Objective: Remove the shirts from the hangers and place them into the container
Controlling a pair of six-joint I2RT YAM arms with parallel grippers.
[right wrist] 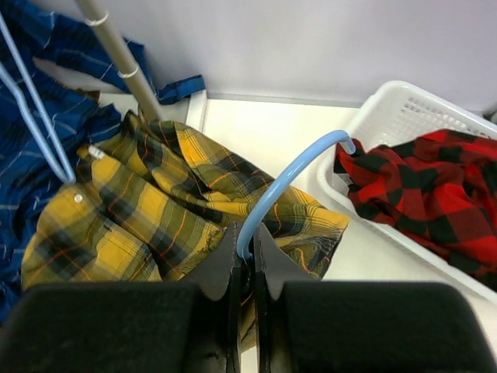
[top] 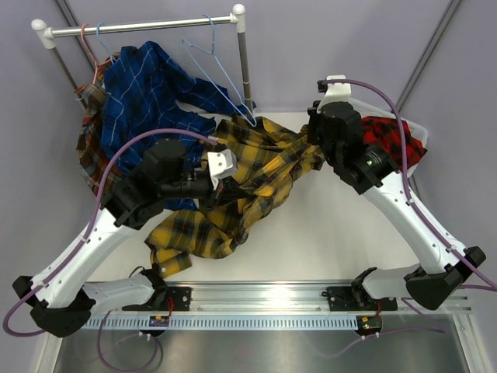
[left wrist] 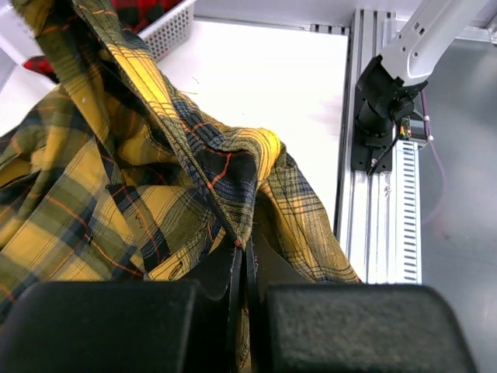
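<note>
Two grips | yellow shirt between left fingers | hanger between right fingers

Four shirts: yellow shirt at centre, blue shirt at 11 o'clock, brown shirt at 9 o'clock, red shirt at 2 o'clock. Four hangers: one pink hanger at 11 o'clock; three blue, namely blue hanger at 11 o'clock, blue hanger at 12 o'clock, blue hanger at 2 o'clock. One basket. One rail. Two arms: left arm, right arm.

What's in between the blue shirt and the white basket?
In the top view, the yellow shirt sprawls between the blue shirt and the white basket, and the right gripper, pinching a light blue hanger, sits over it.
</note>
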